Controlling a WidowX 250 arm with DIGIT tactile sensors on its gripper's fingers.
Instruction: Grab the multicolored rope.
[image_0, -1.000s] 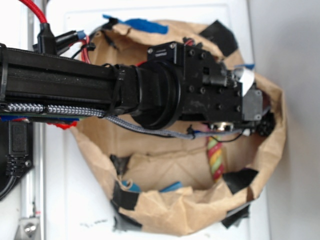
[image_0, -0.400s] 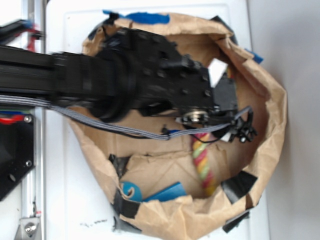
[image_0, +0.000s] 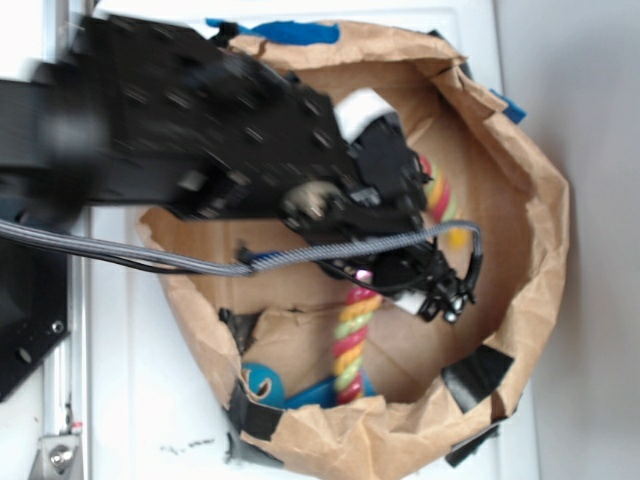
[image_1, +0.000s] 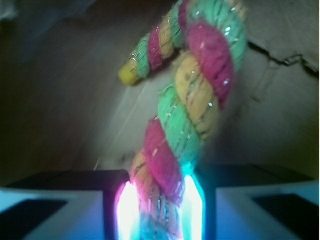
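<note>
The multicolored rope (image_0: 351, 335) is a thick twist of pink, yellow and green strands inside the brown paper bag (image_0: 540, 190). My gripper (image_0: 385, 275) reaches down into the bag and is shut on the rope. In the wrist view the rope (image_1: 187, 105) runs up from between the two glowing pads (image_1: 128, 207), squeezed on both sides, and bends over to a yellow tip (image_1: 127, 76) at the upper left. In the exterior view one stretch shows below my gripper and another part (image_0: 443, 200) beyond it; the arm hides the middle.
The bag's walls ring the gripper closely, with black tape patches (image_0: 478, 370) and blue tape (image_0: 285, 32) on the rim. A grey braided cable (image_0: 340, 250) loops across the bag. The white table (image_0: 150, 400) lies around it, and a metal rail (image_0: 62, 440) runs along the left.
The arm has swung up and left over the bag. The rope has moved left with the gripper, and a second stretch of it now shows beyond the gripper.
</note>
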